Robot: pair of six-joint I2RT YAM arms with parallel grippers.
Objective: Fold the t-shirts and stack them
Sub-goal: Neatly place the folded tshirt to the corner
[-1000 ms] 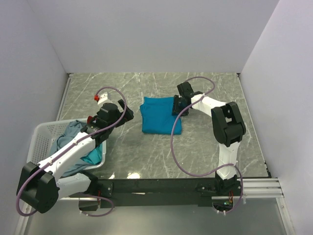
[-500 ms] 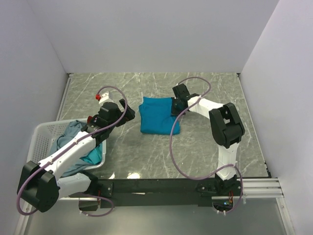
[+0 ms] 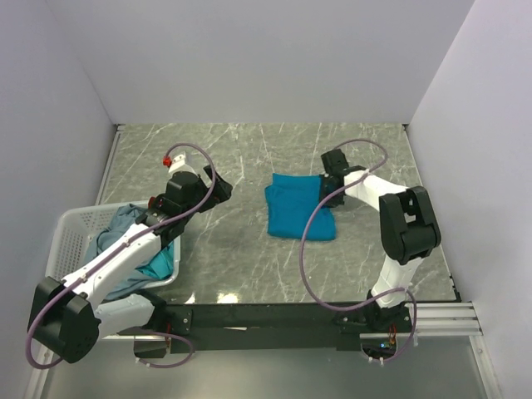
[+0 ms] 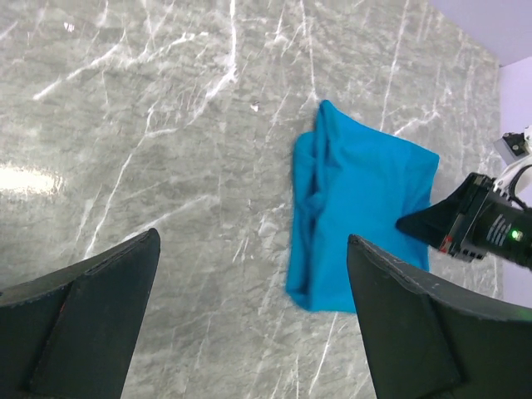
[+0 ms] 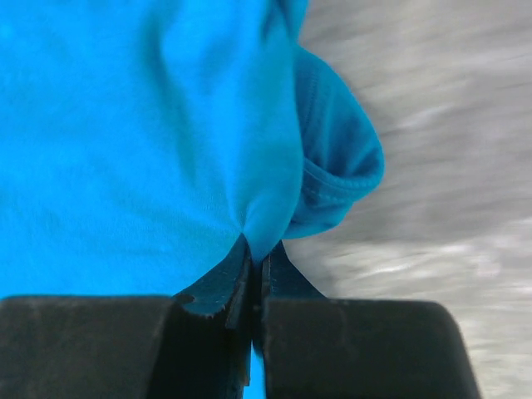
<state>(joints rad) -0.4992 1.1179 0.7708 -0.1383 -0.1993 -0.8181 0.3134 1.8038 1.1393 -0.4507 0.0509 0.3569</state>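
Note:
A folded bright teal-blue t-shirt (image 3: 295,208) lies on the marble table, right of centre. My right gripper (image 3: 330,184) is at the middle of its right edge, shut on a pinch of the cloth. The right wrist view shows the t-shirt's fabric (image 5: 125,125) bunching into the closed right gripper (image 5: 256,253). My left gripper (image 3: 218,191) hovers left of the t-shirt, open and holding nothing. From the left wrist, the t-shirt (image 4: 366,208) lies beyond the wide-apart jaws of the left gripper (image 4: 253,241), with the right gripper (image 4: 416,223) at its right edge. A grey-blue t-shirt (image 3: 125,220) and a teal one (image 3: 162,264) are heaped in the basket.
A white lattice basket (image 3: 71,224) stands at the near left, under the left arm. White walls close in the table at the left, back and right. The right arm's cable (image 3: 303,258) loops over the table in front of the folded t-shirt.
The right gripper closed on the folded t-shirt's right edge and dragged it to the right. The left gripper stayed open and shifted only slightly.

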